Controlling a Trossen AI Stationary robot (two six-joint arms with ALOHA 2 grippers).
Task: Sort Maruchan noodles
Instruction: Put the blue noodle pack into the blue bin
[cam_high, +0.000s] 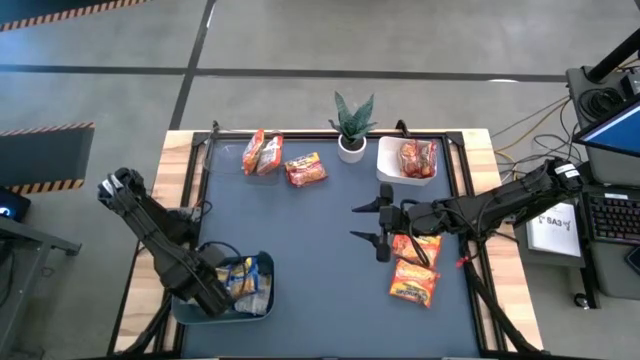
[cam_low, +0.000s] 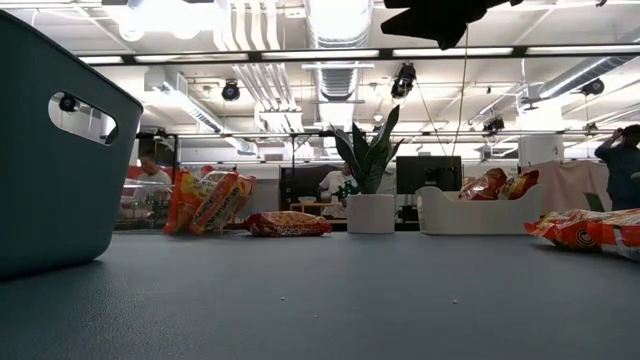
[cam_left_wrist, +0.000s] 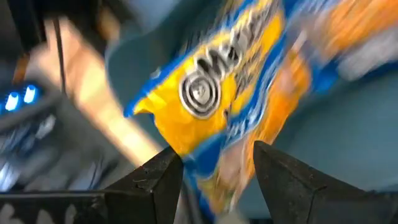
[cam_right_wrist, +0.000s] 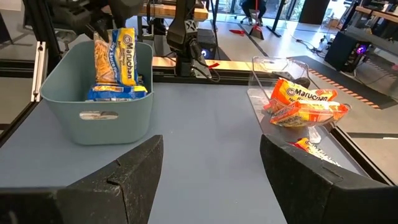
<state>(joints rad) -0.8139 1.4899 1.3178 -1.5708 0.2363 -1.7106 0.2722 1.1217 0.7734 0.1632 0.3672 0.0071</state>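
A yellow-and-blue Maruchan packet stands upright in the grey-blue bin at the table's near left. My left gripper is shut on it from above. More yellow-and-blue packets lie in the bin under it. Two orange packets and a red one lie at the far edge. Red-orange packets lie in a white tray. Two more packets lie near the right edge. My right gripper hovers open and level beside them, holding nothing. My left gripper pinches the yellow-and-blue packet by its upper end between its two fingers, coming from above and pointing steeply down. The packet hangs upright below the fingers. Its lower end is down among the packets in the bin.
A small potted plant stands at the far edge, between the loose packets and the white tray. The table's dark middle is bare. Wooden rails run along the table's sides. People show in the room beyond the far edge.
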